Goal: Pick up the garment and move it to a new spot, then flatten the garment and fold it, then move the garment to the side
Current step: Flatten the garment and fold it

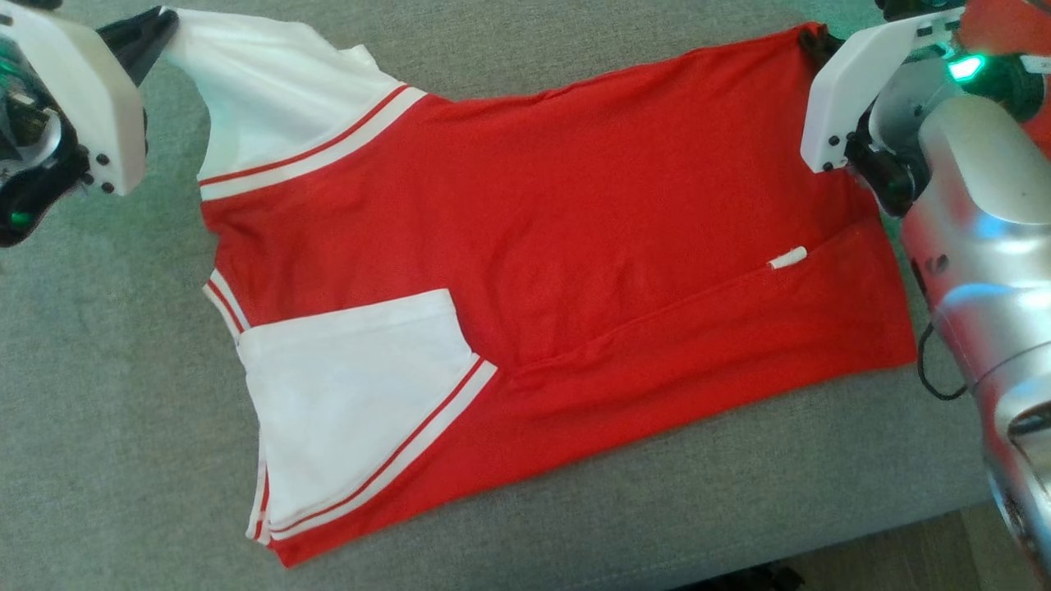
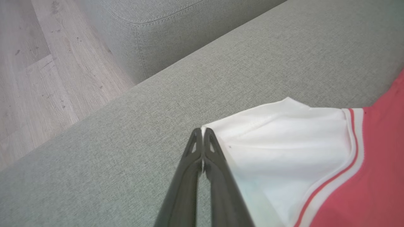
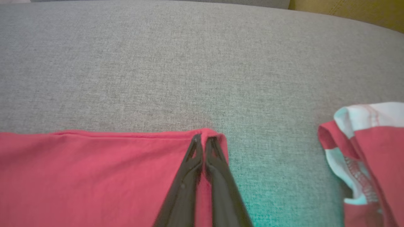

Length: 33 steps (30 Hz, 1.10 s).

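**Garment laid out, part folded, both far corners gripped**

Garment (image 1: 525, 246) lies spread across the grey sofa (image 1: 123, 427), red body flat, neck end to the robot's left and hem to its right. The pick-up and move look done, and the flattening mostly so: the body shows only faint ripples.

Folding seems to be underway. The near long edge is turned over onto the body, leaving a crease that runs to the hem, with a small white tag (image 1: 787, 259) showing beside it. The near sleeve (image 1: 353, 394) is laid flat on top.

The left gripper (image 2: 202, 134) is clenched on the tip of the far sleeve (image 1: 271, 107), a sliver of white cloth caught between its fingers. The right gripper (image 3: 203, 137) is pinched shut on the far hem corner, red cloth wrapping its tips.

With both far corners held, the likely next step is to bring the far edge over toward the near one. After that, further folds and the move to the side remain.

A second red-and-white piece (image 3: 372, 151) lies apart, just beyond the hem end.
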### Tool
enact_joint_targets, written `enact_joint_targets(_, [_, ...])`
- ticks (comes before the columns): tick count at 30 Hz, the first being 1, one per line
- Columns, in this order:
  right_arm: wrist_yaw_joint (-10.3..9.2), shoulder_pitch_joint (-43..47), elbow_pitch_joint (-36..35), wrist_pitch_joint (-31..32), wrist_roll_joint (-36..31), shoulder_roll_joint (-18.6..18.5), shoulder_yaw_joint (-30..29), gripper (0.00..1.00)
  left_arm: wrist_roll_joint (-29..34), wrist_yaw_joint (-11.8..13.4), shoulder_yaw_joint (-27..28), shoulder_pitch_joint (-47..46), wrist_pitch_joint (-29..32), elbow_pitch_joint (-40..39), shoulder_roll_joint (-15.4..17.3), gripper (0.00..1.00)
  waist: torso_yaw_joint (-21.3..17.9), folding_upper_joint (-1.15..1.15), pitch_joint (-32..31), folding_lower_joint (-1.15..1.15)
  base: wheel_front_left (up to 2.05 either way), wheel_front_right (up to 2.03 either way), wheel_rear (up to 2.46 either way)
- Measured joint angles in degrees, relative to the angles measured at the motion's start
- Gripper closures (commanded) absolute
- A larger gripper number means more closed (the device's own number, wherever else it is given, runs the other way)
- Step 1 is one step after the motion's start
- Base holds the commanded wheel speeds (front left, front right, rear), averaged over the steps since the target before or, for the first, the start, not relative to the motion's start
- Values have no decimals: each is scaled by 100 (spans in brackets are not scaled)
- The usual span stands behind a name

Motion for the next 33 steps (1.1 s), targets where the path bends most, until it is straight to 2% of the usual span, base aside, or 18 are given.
enact_joint_targets(7, [0, -144, 187, -219, -51, -1, 27, 100, -24, 0, -164, -130, -198, 7, 3, 100, 25, 0, 49, 0, 0, 0, 0])
enact_joint_targets(19, [0, -435, 176, -829, 249, -105, -101, 100, 505, -2, -311, -689, -1891, 108, 23, 100, 104, 0, -37, 0, 0, 0, 0])
enact_joint_targets(23, [0, -415, 152, -902, 348, -272, -94, 100, 448, -2, -412, -694, -2139, 73, 2, 100, 180, 0, -178, 0, 0, 0, 0])
enact_joint_targets(27, [0, -214, 73, -988, 502, -349, -75, 100, 383, -1, -627, -541, -2326, -199, 83, 100, 255, 0, -381, 0, 0, 0, 0])
enact_joint_targets(33, [0, 631, -49, -1137, 719, -600, -75, 100, 357, 1, -869, 300, -2606, -671, 385, 100, 448, 0, -758, 0, 0, 0, 0])
